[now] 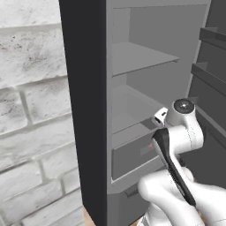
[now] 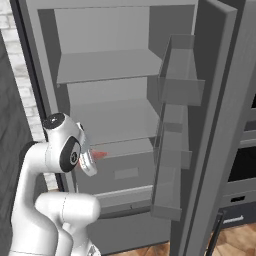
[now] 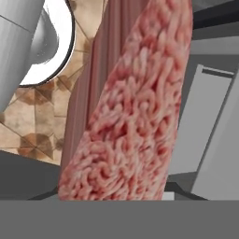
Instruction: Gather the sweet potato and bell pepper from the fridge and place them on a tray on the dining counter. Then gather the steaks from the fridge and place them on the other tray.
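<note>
A steak point(image 3: 135, 116), a pink-red marbled slab, stands right in front of the hand camera. In the right base view a red tip of the steak point(image 2: 101, 155) pokes out of my gripper point(image 2: 94, 159), which is shut on it. The hand hangs just in front of the open fridge point(image 2: 110, 65), level with its grey drawer point(image 2: 125, 174). In the left base view a sliver of red point(image 1: 151, 145) peeks from behind my arm, by the fridge's point(image 1: 137, 57) lower shelf. The shelves in view are bare. The sweet potato, bell pepper, trays and dining counter are out of view.
The fridge door point(image 2: 220, 125) swings open to the right, its bins point(image 2: 177, 90) jutting inward. A white brick wall point(image 1: 31, 110) and the fridge's dark side panel point(image 1: 84, 110) close off the left. Dark cabinets point(image 2: 247, 165) stand at the far right. Tiled floor point(image 3: 28, 116) lies below.
</note>
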